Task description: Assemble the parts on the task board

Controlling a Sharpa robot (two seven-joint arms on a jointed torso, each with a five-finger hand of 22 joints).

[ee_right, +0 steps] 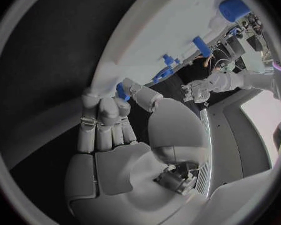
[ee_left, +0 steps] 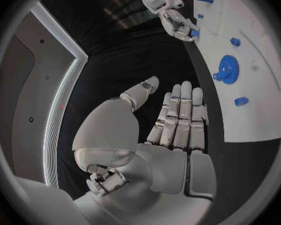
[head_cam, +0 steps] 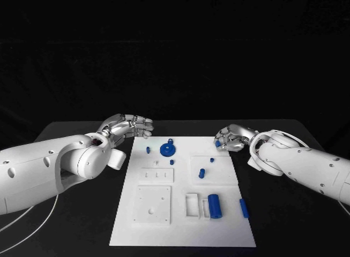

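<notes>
The white task board (head_cam: 183,227) lies in the middle of the black table. On it are a blue gear (head_cam: 168,149) near the far edge, a blue peg (head_cam: 202,173) at mid-board, a thick blue cylinder (head_cam: 214,205) and a slim blue bar (head_cam: 244,208) toward the near right. My right hand (head_cam: 233,138) hovers at the board's far right corner and pinches a small blue part (ee_right: 122,91) between thumb and fingers; the left wrist view shows that part (ee_left: 194,33) too. My left hand (head_cam: 127,127) stays off the board's far left corner, fingers straight, thumb apart (ee_left: 178,116), holding nothing.
Raised white blocks with holes and slots (head_cam: 153,204) sit on the near half of the board. Thin white cables (head_cam: 20,227) trail over the table at the near left. Bare black tabletop runs along both sides of the board.
</notes>
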